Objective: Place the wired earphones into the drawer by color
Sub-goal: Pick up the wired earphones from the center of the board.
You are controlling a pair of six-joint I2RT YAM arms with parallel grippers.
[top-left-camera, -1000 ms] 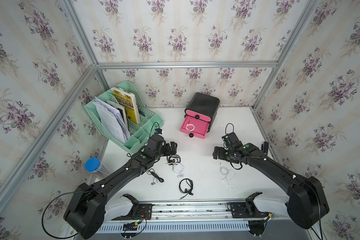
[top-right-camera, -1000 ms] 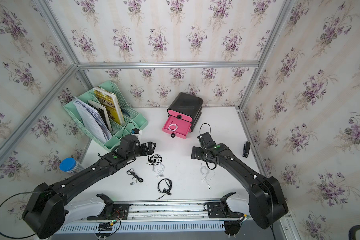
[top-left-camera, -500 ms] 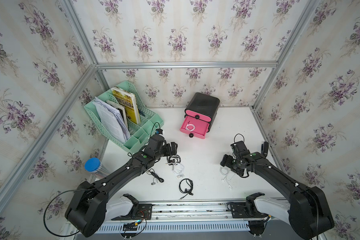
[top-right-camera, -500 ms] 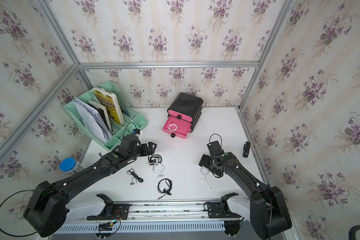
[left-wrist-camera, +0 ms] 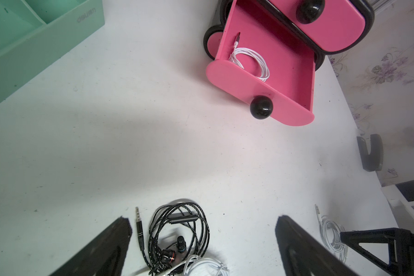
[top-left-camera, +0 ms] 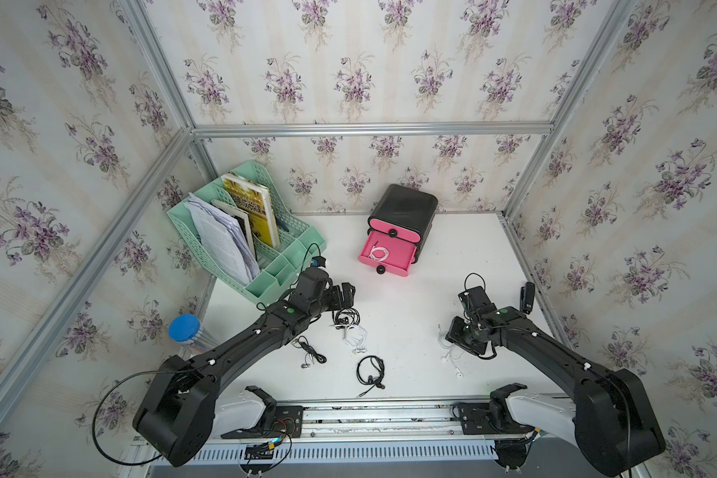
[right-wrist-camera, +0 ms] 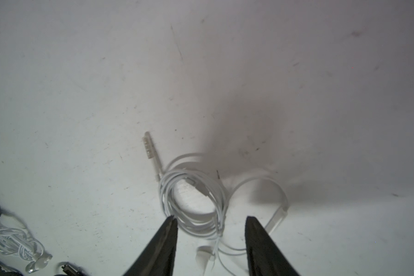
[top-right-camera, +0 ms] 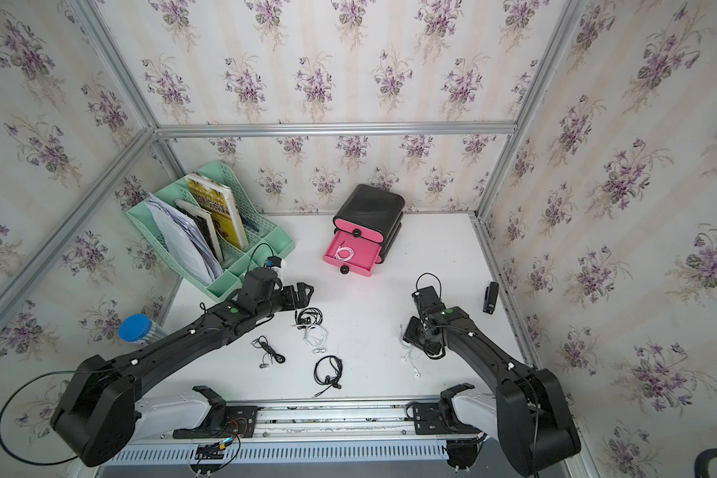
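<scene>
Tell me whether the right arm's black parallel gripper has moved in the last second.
Yes. In a top view the right gripper has drawn back from the black cabinet with pink drawers, down over the coiled white earphones.

In both top views we look steeply down from high on the whole white tabletop (top-left-camera: 410, 298). Our wrist cameras sit close above it; the left faces the open pink plastic drawer (left-wrist-camera: 289, 69).
</scene>
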